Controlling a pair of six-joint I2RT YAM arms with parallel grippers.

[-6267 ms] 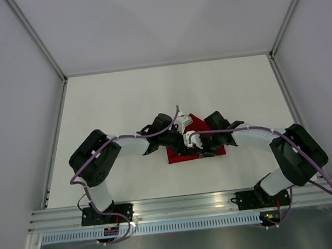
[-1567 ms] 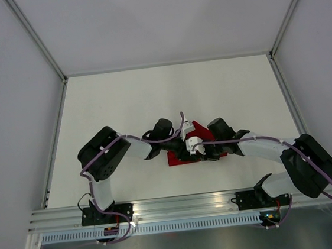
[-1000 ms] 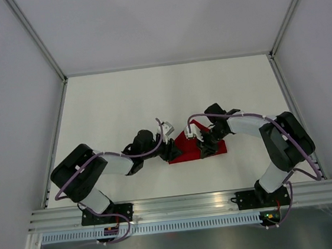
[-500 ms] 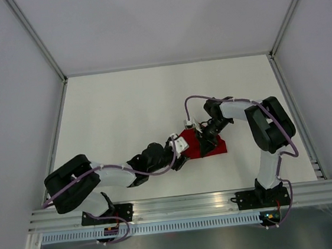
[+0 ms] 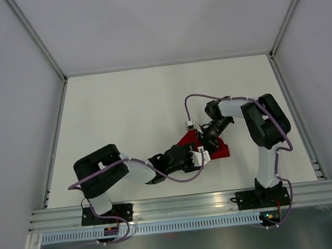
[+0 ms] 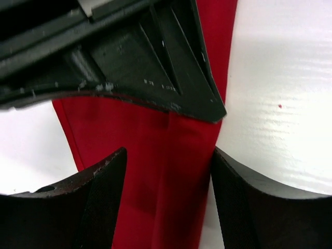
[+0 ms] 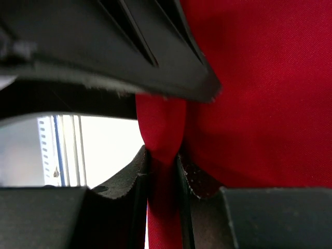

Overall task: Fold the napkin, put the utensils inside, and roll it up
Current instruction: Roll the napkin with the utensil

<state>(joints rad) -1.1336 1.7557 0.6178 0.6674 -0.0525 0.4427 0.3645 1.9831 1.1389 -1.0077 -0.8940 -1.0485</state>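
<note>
**A:** Start on the left. What is the left arm (image 5: 129,170) doing?

**B:** It lies low over the desk (image 5: 122,105), stretched rightward from its base. That puts the left fingers (image 5: 200,156) at the near-left side of the napkin (image 5: 219,149).

**A:** Are they clamped on it?

**B:** No, they are released. In the left wrist view the two of them stand spread apart, and a narrow band of red cloth runs between them with a fold line along its length. White desk shows on both sides of the band. I cannot tell whether either one touches the cloth's edges.

**A:** And the napkin itself?

**B:** From above it is a small, gathered red shape on the desk. It lies a little right of the middle and nearer the arms' bases than the far wall. Both wrists cover much of it.

**A:** What about the right side?

**B:** The right arm (image 5: 263,120) rises from its base, bends at the elbow and comes in over the napkin from the far right. The right fingers (image 5: 204,138) are grasping the napkin. The right wrist view shows a raised ridge of red cloth squeezed tight between them, and more red fills the right of that view.
</note>
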